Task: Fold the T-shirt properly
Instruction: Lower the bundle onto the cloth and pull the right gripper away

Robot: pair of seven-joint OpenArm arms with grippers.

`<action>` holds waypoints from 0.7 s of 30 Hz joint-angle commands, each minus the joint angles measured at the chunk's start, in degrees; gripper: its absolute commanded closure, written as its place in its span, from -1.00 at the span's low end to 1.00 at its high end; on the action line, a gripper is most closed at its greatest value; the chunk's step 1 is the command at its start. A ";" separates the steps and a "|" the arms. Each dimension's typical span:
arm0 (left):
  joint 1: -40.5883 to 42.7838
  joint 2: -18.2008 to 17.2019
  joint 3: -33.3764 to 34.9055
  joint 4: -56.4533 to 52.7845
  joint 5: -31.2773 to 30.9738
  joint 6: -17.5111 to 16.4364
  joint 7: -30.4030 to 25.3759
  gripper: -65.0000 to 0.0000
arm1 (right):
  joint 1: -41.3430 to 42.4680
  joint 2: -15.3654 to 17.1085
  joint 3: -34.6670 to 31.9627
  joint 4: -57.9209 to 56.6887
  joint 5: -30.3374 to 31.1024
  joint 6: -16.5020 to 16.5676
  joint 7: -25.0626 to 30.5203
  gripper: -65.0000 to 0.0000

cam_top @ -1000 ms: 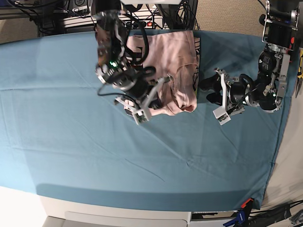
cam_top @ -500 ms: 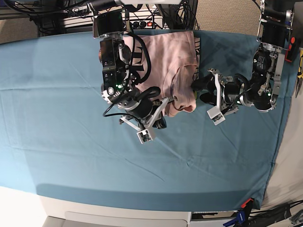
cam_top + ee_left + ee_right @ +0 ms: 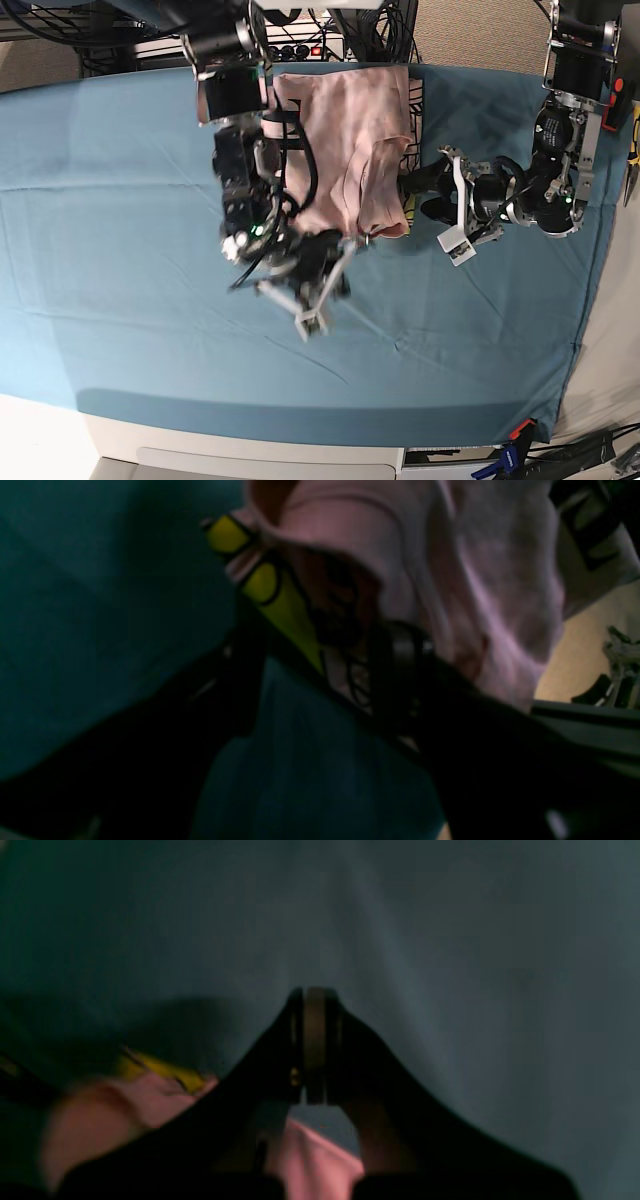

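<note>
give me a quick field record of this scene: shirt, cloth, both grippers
shirt: pale pink T-shirt, bunched in folds at the table's far edge
cloth: teal tablecloth covering the table
right gripper: shut, empty, over bare cloth, just off the shirt's near edge
left gripper: jaws apart, at the shirt's side edge; whether it touches the fabric is unclear
fold state: not finished, the shirt is rumpled

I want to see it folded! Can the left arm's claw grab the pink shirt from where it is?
Probably yes: the left gripper sits open right beside the T-shirt edge, with nothing between them.
</note>
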 commanded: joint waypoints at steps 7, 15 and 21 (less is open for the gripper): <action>-1.05 -0.50 -0.39 0.85 -0.28 -0.28 -1.01 -0.04 | 1.66 -0.42 1.25 7.13 -12.13 -3.50 -6.97 0.71; -1.05 -0.46 -0.39 0.85 0.04 -0.28 -1.05 -0.04 | 1.95 0.66 17.66 1.60 -2.08 -5.31 -9.55 -0.16; -0.44 -0.50 -0.39 0.85 0.07 -0.28 -1.03 -0.04 | 0.92 4.00 28.59 1.38 21.55 0.13 -14.62 -0.16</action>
